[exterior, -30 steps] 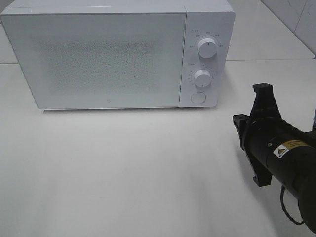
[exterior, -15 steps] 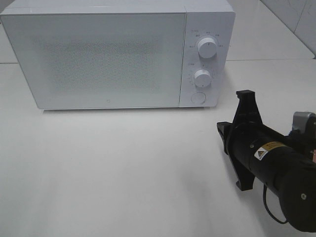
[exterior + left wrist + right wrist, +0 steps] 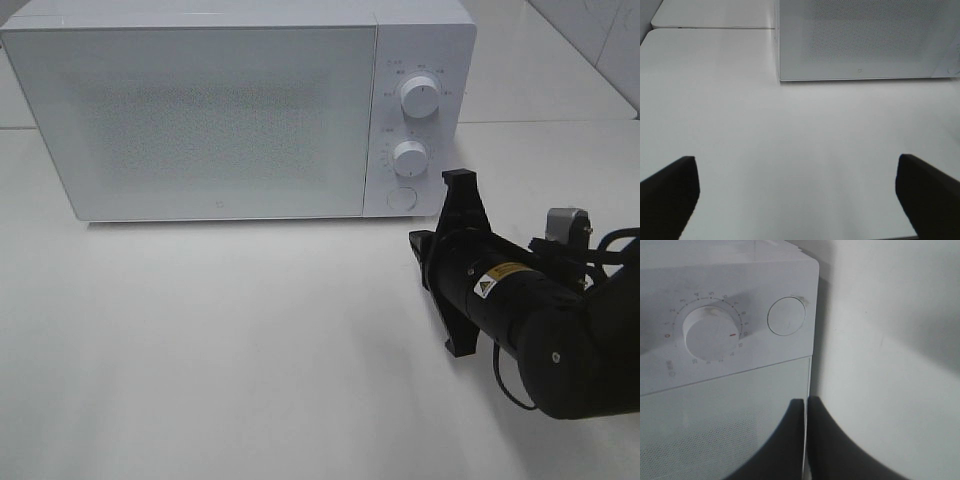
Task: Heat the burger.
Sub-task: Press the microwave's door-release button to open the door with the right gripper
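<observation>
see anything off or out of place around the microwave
Nothing stands out. The microwave sits level on the table with its door shut, and no spill or damage shows. The burger is in no view.

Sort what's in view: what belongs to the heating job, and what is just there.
For the job:
- microwave, door shut
- round button
- upper dial, lower dial
- right gripper, shut, pointed at the controls

Just there:
- white table
- left gripper, open above bare table

The burger is not in view.
</observation>
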